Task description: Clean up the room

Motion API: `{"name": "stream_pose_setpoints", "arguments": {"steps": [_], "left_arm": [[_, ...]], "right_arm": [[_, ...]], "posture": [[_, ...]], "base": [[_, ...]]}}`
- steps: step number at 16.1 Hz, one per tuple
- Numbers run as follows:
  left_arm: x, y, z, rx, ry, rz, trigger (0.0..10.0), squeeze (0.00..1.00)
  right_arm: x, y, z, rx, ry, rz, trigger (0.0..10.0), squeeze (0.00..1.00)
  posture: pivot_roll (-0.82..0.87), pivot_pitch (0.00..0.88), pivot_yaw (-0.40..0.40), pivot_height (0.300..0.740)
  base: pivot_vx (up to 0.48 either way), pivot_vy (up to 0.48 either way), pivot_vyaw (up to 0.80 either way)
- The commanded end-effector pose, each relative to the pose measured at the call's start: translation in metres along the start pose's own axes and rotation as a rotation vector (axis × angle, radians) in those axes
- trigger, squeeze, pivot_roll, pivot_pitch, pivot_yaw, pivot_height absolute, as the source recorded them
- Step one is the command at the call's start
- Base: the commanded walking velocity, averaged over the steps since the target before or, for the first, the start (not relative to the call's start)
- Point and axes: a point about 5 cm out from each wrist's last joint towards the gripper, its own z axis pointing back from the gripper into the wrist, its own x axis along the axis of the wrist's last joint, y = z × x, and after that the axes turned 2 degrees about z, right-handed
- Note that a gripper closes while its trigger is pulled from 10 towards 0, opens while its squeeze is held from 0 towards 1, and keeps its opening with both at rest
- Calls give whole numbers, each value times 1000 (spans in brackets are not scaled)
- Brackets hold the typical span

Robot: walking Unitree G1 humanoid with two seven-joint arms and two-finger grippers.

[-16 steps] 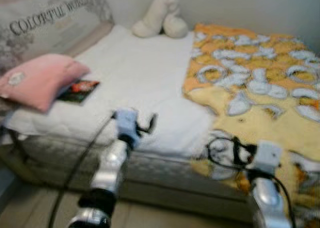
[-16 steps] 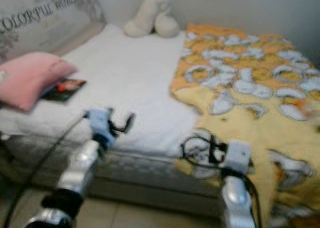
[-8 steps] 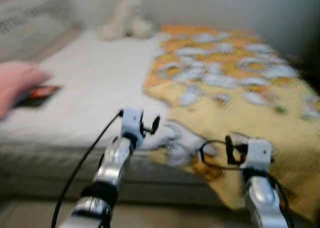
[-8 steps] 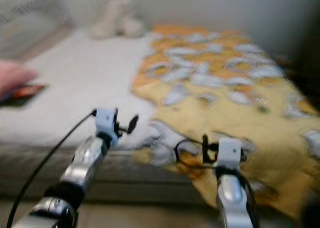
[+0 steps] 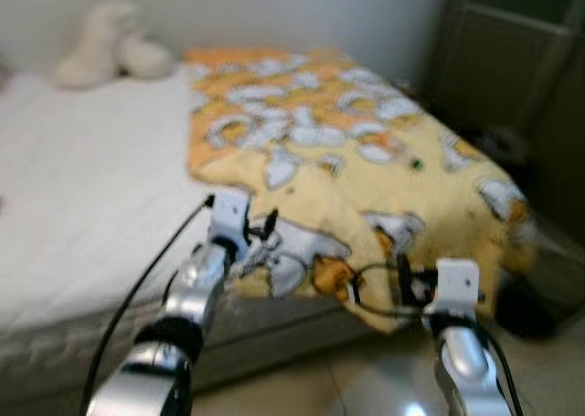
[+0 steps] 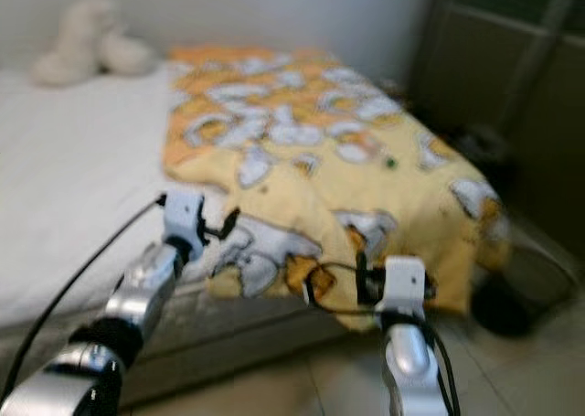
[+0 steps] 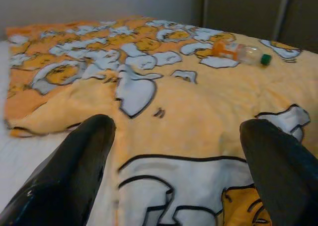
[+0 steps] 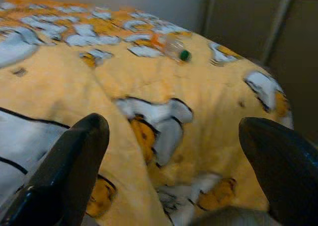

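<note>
I have both arms raised toward the near edge of the bed. The left hand stands wide, its fingers spread above the crumpled corner of the yellow blanket, holding nothing. The right hand is likewise wide and empty, poised at the blanket's hanging front edge near the foot of the bed.

The blanket covers only the right-hand half of the mattress and is bunched at its near corner, which I judge to be the item needing attention. A plastic bottle with an orange label and green cap lies on its side on the blanket, well beyond both hands. A pale soft toy rests at the wall. A dark cabinet stands past the foot of the bed.

The head views are blurred.
</note>
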Motion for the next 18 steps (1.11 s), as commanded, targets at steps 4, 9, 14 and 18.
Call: {"name": "stream_pose_setpoints", "arguments": {"steps": [4, 9, 14, 18], "left_arm": [[7, -9, -7, -7, -14, -46, 10000, 0], [6, -9, -7, 31, -28, -7, 10000, 0], [-4, -15, -4, 14, 0, -10, 10000, 0], [-5, -28, -4, -76, -9, 1, 10000, 0]], "right_arm": [[0, -2, 3, 0, -3, 0, 10000, 0], [-1, -4, 8, -6, -10, -4, 10000, 0], [0, -7, 9, -5, -9, 9, 10000, 0], [-1, -8, 8, -13, -13, -6, 10000, 0]], "posture": [[45, 0, 38, 740], [33, 0, 40, 740], [31, 0, 30, 740], [33, 0, 40, 740]], "base": [[0, 480, -470], [286, 0, 0], [480, 0, 0], [480, 0, 0]]}}
